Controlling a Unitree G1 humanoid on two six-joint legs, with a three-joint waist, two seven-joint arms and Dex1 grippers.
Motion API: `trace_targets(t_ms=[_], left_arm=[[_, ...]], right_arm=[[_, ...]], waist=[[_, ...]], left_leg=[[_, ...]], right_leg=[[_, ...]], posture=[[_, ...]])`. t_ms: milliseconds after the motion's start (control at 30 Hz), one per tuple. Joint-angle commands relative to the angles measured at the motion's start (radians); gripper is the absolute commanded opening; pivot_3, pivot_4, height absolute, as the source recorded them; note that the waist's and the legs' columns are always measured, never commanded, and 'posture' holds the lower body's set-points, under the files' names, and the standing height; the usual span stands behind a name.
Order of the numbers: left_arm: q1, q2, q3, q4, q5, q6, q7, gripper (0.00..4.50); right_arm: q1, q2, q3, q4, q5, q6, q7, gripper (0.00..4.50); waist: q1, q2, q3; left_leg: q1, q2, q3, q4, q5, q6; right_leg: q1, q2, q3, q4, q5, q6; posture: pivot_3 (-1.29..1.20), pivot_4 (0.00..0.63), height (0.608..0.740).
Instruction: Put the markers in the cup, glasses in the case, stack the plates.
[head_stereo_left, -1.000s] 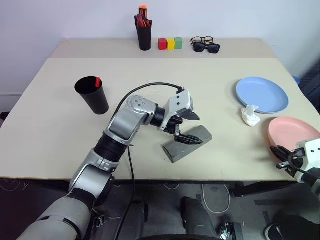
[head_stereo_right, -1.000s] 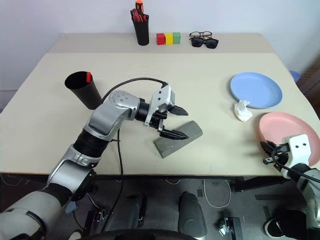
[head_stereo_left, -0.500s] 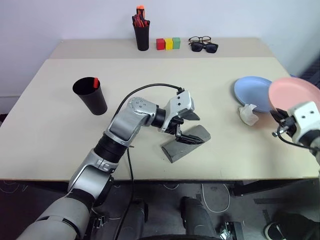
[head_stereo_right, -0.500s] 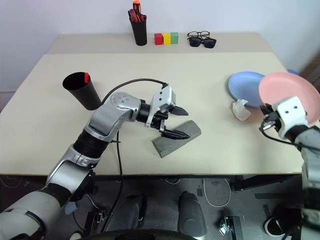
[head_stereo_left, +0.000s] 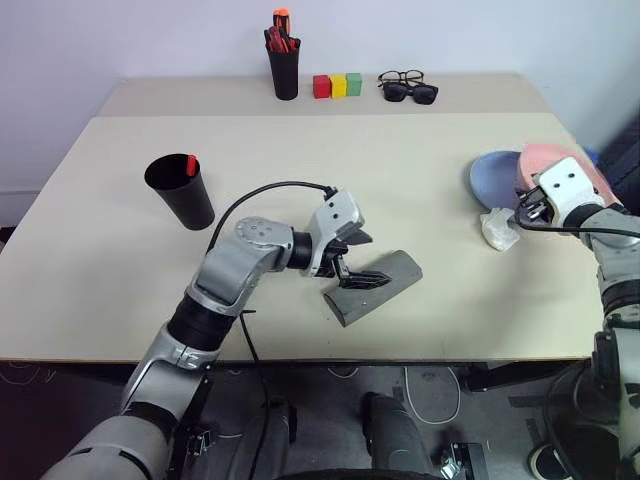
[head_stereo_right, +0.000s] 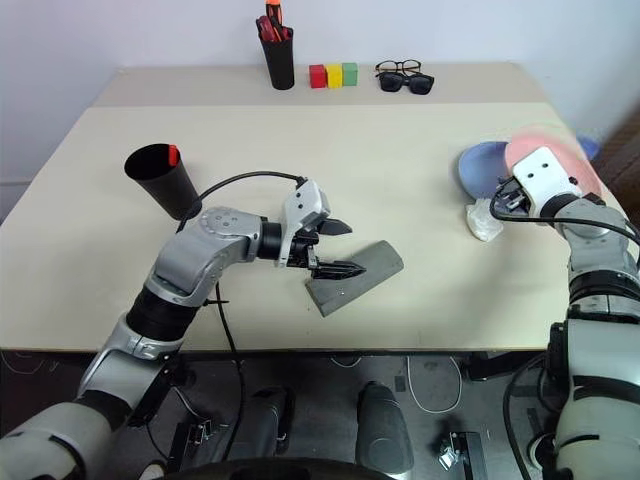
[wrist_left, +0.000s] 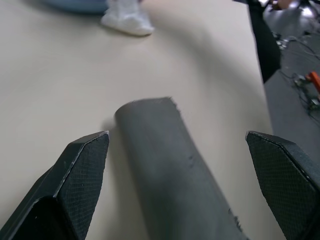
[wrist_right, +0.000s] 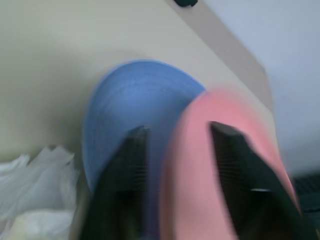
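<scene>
The grey case (head_stereo_left: 378, 286) lies shut on the table's near middle. My left gripper (head_stereo_left: 361, 259) is open, its fingers either side of the case's end (wrist_left: 165, 165). My right gripper (head_stereo_left: 527, 207) is open at the table's right. The pink plate (head_stereo_left: 558, 163) shows blurred just beyond it, overlapping the right part of the blue plate (head_stereo_left: 494, 175). At the left stands the black cup (head_stereo_left: 182, 192) with a red-capped marker (head_stereo_left: 192, 165) in it. The wire-framed glasses (head_stereo_left: 402, 79) lie at the back edge.
Black sunglasses (head_stereo_left: 413, 95) lie in front of the glasses. Red, yellow and green blocks (head_stereo_left: 340, 86) and a black pen holder (head_stereo_left: 284, 62) stand at the back. A crumpled white tissue (head_stereo_left: 498, 231) lies by the blue plate.
My right arm lifted the pink plate from the near right edge and carried it forward over the blue plate; its fingers have come apart. My left gripper shifted slightly left and rolled by the case.
</scene>
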Motion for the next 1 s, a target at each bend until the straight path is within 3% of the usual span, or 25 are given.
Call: trace_targets(t_ms=[33,200,400,500,633,867,1000], left_arm=[[0.000,0.001,0.014,-0.041,-0.027,-0.002,0.017,4.50],[-0.010,-0.009,0.001,-0.011,-0.034,-0.021,0.021,4.50],[-0.029,-0.029,-0.018,0.035,-0.035,-0.054,0.011,4.50],[-0.040,-0.037,-0.023,0.051,-0.037,-0.065,0.006,4.50],[-0.040,-0.043,-0.030,0.059,-0.037,-0.077,0.002,4.50],[-0.035,-0.037,-0.023,0.059,-0.039,-0.074,0.010,4.50],[-0.028,-0.028,-0.010,0.048,-0.043,-0.063,0.023,4.50]], right_arm=[[-0.035,0.000,-0.039,-0.018,0.049,-0.044,0.013,3.49],[0.058,0.003,-0.148,-0.175,0.210,-0.007,0.109,3.49],[0.401,0.003,-0.292,-0.719,0.411,0.266,0.131,3.49],[0.569,0.000,-0.357,-0.920,0.422,0.379,0.073,3.49],[0.735,0.012,-0.446,-1.000,0.367,0.417,-0.044,3.49],[0.829,0.132,-0.496,-1.159,0.574,0.653,-0.026,3.49],[0.762,0.200,-0.491,-1.137,0.665,0.728,-0.024,3.49]], waist=[[-0.001,0.000,0.000],[0.001,0.000,0.000],[0.010,0.001,0.000],[0.010,0.001,-0.001],[0.006,0.002,-0.001],[0.002,0.002,-0.001],[0.004,0.003,-0.002]], left_leg=[[0.000,0.000,0.000,0.000,0.000,0.000],[0.000,0.000,0.000,0.000,0.000,0.000],[0.000,0.000,-0.001,0.001,0.000,0.000],[0.000,0.000,-0.001,0.001,0.000,0.000],[0.000,0.000,0.000,0.002,0.000,0.000],[0.001,0.000,0.000,0.002,0.000,0.000],[0.001,0.000,0.000,0.002,0.000,0.000]], right_leg=[[0.000,0.000,0.000,0.000,0.000,0.000],[0.000,0.000,0.000,0.000,0.000,0.000],[0.001,0.000,0.000,0.000,0.000,0.000],[0.001,0.000,0.000,0.001,0.000,0.000],[0.001,0.000,0.000,0.001,0.000,-0.001],[0.001,0.000,0.000,0.001,-0.001,-0.003],[0.001,0.000,0.000,0.001,-0.001,-0.003]], posture=[[0.00,0.150,0.739],[0.00,0.150,0.739],[0.00,0.150,0.739],[0.00,0.150,0.739],[0.00,0.150,0.739],[0.00,0.150,0.739],[0.00,0.150,0.739]])
